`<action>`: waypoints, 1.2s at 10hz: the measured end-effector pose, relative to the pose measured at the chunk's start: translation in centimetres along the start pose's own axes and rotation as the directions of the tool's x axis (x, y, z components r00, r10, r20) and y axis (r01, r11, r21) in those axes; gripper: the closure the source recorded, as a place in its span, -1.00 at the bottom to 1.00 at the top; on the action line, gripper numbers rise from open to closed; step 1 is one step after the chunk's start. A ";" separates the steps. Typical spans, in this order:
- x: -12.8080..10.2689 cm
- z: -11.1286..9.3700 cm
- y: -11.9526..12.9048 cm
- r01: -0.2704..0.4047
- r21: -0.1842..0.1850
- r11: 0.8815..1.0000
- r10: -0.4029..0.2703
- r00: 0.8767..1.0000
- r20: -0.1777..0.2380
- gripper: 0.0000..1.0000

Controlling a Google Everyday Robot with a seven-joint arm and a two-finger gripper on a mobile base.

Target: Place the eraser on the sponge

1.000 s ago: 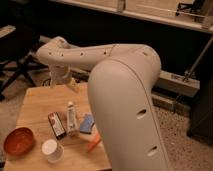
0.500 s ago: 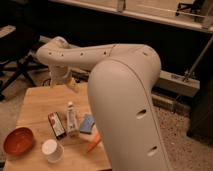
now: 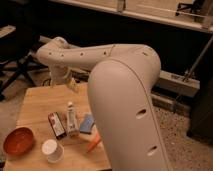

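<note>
The eraser, a flat dark block with a reddish edge, lies on the wooden table near its middle. To its right, past a whitish tube, the blue sponge lies partly hidden by my arm. The big white arm reaches from the right foreground to the table's far side. My gripper hangs there above the back edge, well behind both things and touching neither.
An orange bowl sits at the front left, with a white cup beside it. An orange carrot lies in front of the sponge. A dark chair stands beyond the table's left side.
</note>
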 end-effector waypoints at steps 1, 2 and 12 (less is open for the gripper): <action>0.0 0.0 0.0 0.000 0.000 1.000 0.000 1.000 0.000 -0.60; 0.0 0.0 0.0 0.000 0.000 1.000 0.000 1.000 0.000 -0.60; -7.1 3.0 -5.9 0.500 0.205 0.841 -0.503 0.863 -0.042 -0.60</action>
